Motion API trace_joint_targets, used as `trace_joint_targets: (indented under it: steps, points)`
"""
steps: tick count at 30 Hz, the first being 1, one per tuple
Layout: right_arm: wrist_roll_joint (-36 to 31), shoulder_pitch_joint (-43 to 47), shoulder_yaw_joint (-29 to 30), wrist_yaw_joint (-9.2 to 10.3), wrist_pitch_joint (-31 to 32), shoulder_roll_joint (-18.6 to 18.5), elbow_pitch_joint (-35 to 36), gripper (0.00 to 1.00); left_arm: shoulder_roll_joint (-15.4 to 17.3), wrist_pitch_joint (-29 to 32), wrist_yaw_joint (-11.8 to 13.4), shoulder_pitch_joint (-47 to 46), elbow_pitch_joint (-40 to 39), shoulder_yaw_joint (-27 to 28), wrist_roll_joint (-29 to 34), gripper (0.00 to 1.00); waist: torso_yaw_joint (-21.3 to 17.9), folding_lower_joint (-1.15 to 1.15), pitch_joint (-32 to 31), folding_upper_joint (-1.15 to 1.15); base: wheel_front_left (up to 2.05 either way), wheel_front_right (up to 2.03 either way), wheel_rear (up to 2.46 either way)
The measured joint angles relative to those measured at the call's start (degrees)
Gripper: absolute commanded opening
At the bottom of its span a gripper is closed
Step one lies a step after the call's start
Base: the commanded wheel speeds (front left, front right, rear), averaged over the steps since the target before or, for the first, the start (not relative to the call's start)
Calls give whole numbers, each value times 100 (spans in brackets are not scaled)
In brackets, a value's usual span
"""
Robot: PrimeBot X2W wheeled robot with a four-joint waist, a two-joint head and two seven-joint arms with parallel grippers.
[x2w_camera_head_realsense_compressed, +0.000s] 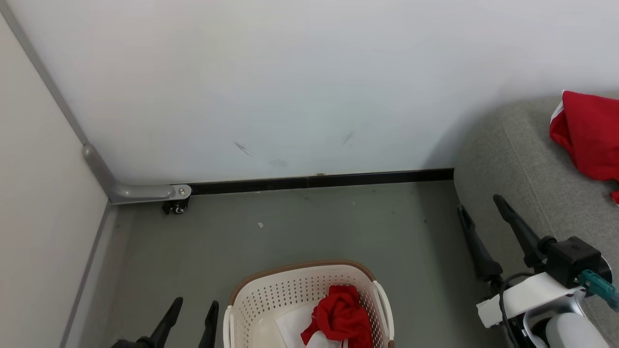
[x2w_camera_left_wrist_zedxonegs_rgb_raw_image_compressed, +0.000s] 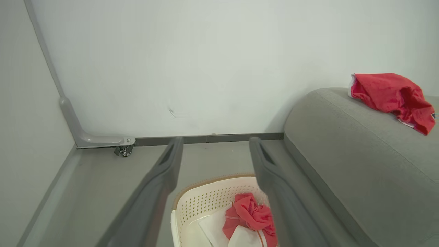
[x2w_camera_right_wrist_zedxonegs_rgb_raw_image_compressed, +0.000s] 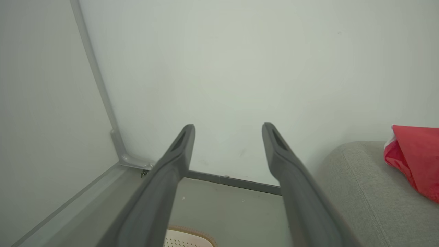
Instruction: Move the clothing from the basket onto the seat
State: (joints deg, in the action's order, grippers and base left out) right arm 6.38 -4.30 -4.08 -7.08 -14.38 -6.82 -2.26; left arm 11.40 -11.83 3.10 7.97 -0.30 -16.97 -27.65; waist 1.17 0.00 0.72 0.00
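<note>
- Light: bright, even and diffuse; direction of the source cannot be told. The wall [x2w_camera_head_realsense_compressed: 309, 87] reads pale grey-white.
- Shadows: soft-edged only. A faint grey gradient lies on the wall just left of the seat [x2w_camera_head_realsense_compressed: 512, 159], and the floor [x2w_camera_head_realsense_compressed: 290, 227] darkens slightly beside it.
- Focus: head view sharp; basket [x2w_camera_head_realsense_compressed: 290, 295] perforations resolved.
- Wrist views: fingers [x2w_camera_left_wrist_zedxonegs_rgb_raw_image_compressed: 151, 202] of the left gripper [x2w_camera_left_wrist_zedxonegs_rgb_raw_image_compressed: 214, 144] and fingers [x2w_camera_right_wrist_zedxonegs_rgb_raw_image_compressed: 154, 206] of the right gripper [x2w_camera_right_wrist_zedxonegs_rgb_raw_image_compressed: 228, 128] turn soft and smeared toward the bottom edge.
- Distortion: corner post [x2w_camera_right_wrist_zedxonegs_rgb_raw_image_compressed: 99, 85] bows in the right wrist view.
- Colour: clothing [x2w_camera_left_wrist_zedxonegs_rgb_raw_image_compressed: 391, 94] saturated red, folds legible.
</note>
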Motion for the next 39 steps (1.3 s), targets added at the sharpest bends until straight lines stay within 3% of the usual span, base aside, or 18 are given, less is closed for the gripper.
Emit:
trace_joint_targets:
  steps: [21, 39]
  points:
    - [9, -549, 34, 0, 0, -75, 478, 100, -330, 381, -533, -1383, 971, -672, 124, 100, -287, 0, 1048, 0, 0, 0, 0]
    - [19, -1455, -142, 0, -8, -238, 801, 100, -666, 1189, -686, -2633, 2027, -985, 118, 100, -524, 0, 2258, 0, 0, 0, 0]
